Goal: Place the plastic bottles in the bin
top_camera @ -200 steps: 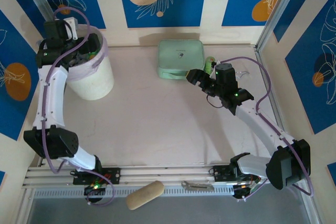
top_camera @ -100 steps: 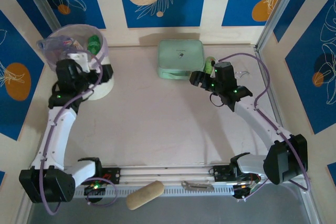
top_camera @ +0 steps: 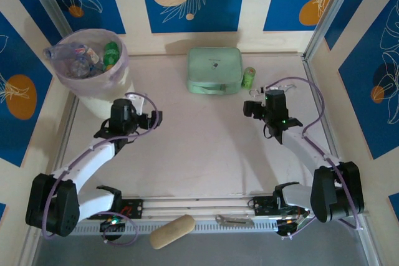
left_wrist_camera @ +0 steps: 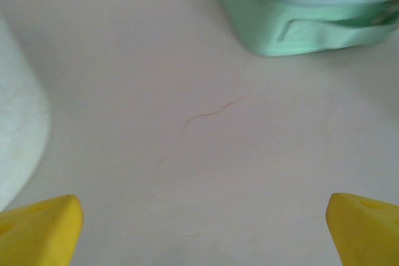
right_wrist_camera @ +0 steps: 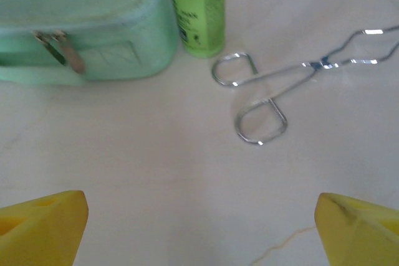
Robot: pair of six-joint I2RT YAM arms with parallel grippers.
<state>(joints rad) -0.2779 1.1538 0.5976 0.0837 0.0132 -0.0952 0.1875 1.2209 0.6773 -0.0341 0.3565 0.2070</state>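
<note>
left pincer (left_wrist_camera: 202,222): wide, empty; I see bare table (left_wrist_camera: 218,123) beneath.
right pincer (right_wrist_camera: 202,222): wide, empty.
green bottle (right_wrist_camera: 196,10): on table, just beside mint case (right_wrist_camera: 81,23).
bin (top_camera: 112,91): far-left corner, bottles (top_camera: 111,51) inside.

- One bin (top_camera: 100,91), at 10 o'clock on the bench (top_camera: 199,147).
- One green bottle on the bench (top_camera: 249,77), standing at 1 o'clock.
- One green bottle in the bin (top_camera: 111,51).
- Some clear bottles (top_camera: 78,57) in the bin too, all in a heap, too mixed up to count.
- One mint-green case (top_camera: 215,70), at 12 o'clock.
- One pair of shiny metal tongs (right_wrist_camera: 321,63), at 2 o'clock.
- Two robot arms: the left arm (top_camera: 93,151) and the right arm (top_camera: 305,147).
- One tan roll (top_camera: 173,231) and one small metal tool (top_camera: 234,220), both at 6 o'clock, past the bench's near edge.
</note>
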